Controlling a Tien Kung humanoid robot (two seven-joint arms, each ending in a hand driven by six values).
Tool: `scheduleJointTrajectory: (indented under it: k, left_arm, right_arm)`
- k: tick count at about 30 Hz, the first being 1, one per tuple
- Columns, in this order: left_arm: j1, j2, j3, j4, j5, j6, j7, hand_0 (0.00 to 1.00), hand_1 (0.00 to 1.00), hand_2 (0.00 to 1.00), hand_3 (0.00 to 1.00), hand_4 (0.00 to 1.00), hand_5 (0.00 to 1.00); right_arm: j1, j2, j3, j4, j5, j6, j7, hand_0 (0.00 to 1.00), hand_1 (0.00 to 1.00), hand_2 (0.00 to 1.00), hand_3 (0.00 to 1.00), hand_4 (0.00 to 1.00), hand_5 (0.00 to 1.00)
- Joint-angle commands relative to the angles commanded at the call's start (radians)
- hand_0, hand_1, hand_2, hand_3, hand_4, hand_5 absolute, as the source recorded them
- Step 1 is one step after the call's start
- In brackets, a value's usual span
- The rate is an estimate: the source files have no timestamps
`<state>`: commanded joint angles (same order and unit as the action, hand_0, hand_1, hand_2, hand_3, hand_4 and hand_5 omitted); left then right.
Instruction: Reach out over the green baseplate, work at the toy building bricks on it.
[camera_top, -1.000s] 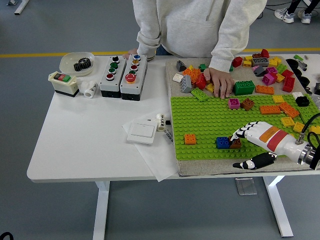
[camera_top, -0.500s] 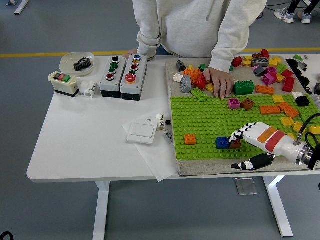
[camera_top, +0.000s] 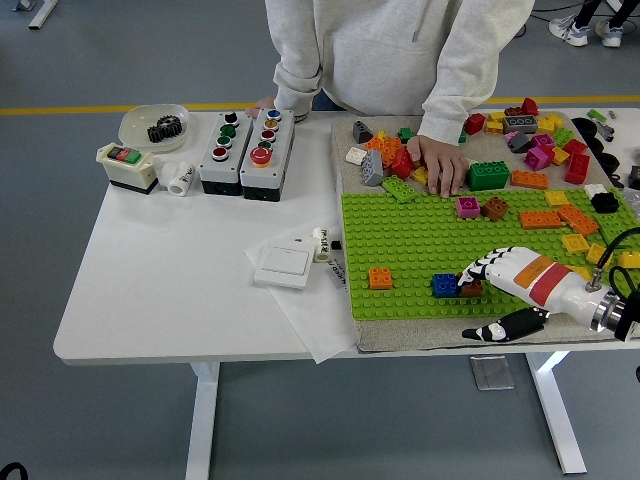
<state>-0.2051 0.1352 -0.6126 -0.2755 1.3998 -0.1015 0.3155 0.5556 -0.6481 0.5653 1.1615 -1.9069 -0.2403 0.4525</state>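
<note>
Head view shows the green baseplate (camera_top: 420, 240) lying on a beige mat on the right half of the white table (camera_top: 170, 270), with the robot's right hand (camera_top: 520, 275) reaching in from the right edge, low over the plate's near right corner. Its white, black-tipped fingers (camera_top: 478, 270) point left and curl down onto a small brown brick (camera_top: 472, 289), which sits on the studs touching a blue brick (camera_top: 445, 285) on its left; the fingertips lie on the brown brick's top and left side, while the thumb (camera_top: 505, 326) stretches out well apart, over the mat's front edge, so whether the brick is truly gripped cannot be told. An orange brick (camera_top: 380, 278) stands alone farther left on the plate, near its front. A pink brick (camera_top: 468, 207) and another brown brick (camera_top: 494, 208) sit side by side near the plate's far edge, with orange and yellow bricks to the right of them. Beyond the plate a loose pile of bricks (camera_top: 530, 135) spreads over the mat. A person in a grey sweatshirt stands at the far side, one hand (camera_top: 440, 165) resting flat on bricks just behind the plate's far edge, next to a large green brick (camera_top: 489, 175). On the table's left are two push-button boxes (camera_top: 246, 150) and a white wall switch (camera_top: 283, 266).
</note>
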Motion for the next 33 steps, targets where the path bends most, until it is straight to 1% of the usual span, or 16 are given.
scheduleJointTrajectory:
  k: [6, 24, 33]
  left_arm:
    - [0.0, 0.001, 0.001, 0.0, -0.003, -0.001, 0.0, 0.734, 0.738, 0.742, 0.596, 0.659, 0.598]
    - [0.003, 0.0, -0.001, 0.0, -0.001, -0.006, 0.001, 0.735, 0.738, 0.741, 0.597, 0.66, 0.599]
    - [0.007, -0.002, -0.005, -0.001, 0.008, -0.006, 0.001, 0.735, 0.738, 0.741, 0.596, 0.661, 0.601]
  right_arm:
    - [0.0, -0.003, 0.01, 0.009, 0.003, 0.002, 0.002, 0.719, 0.667, 0.704, 0.639, 0.898, 0.723]
    - [-0.009, -0.006, 0.008, -0.024, -0.01, -0.006, 0.002, 0.718, 0.664, 0.702, 0.638, 0.898, 0.721]
    - [-0.009, -0.003, 0.001, -0.008, -0.01, -0.003, 0.002, 0.718, 0.663, 0.7, 0.638, 0.898, 0.721]
